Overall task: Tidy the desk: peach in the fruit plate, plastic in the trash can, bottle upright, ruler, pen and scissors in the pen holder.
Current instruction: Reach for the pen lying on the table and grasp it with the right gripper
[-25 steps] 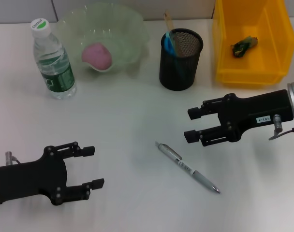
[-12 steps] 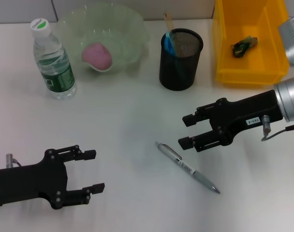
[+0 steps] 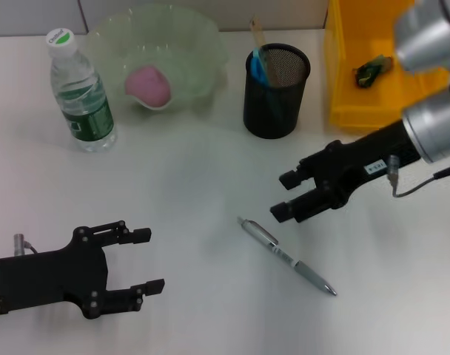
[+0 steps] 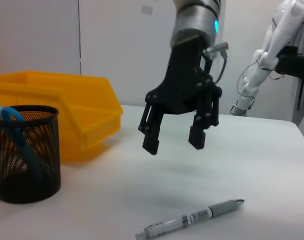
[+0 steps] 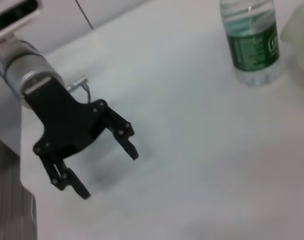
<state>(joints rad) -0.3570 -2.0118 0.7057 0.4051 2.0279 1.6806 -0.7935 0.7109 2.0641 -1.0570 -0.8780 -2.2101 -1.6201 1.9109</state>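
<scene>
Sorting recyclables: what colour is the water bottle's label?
Green, on the bottle; head view shows it best.

light: bright, even overhead | shadows: soft, faint | blur: right wrist view slightly soft

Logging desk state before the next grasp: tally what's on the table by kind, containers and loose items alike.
Water bottle: 1, upright
Fruit plate: 1, holding the peach: 1
Pen holder: 1, with items already inside
Yellow bin: 1, holding a plastic scrap: 1
Pen: 1, loose on the table
Total: 7
</scene>
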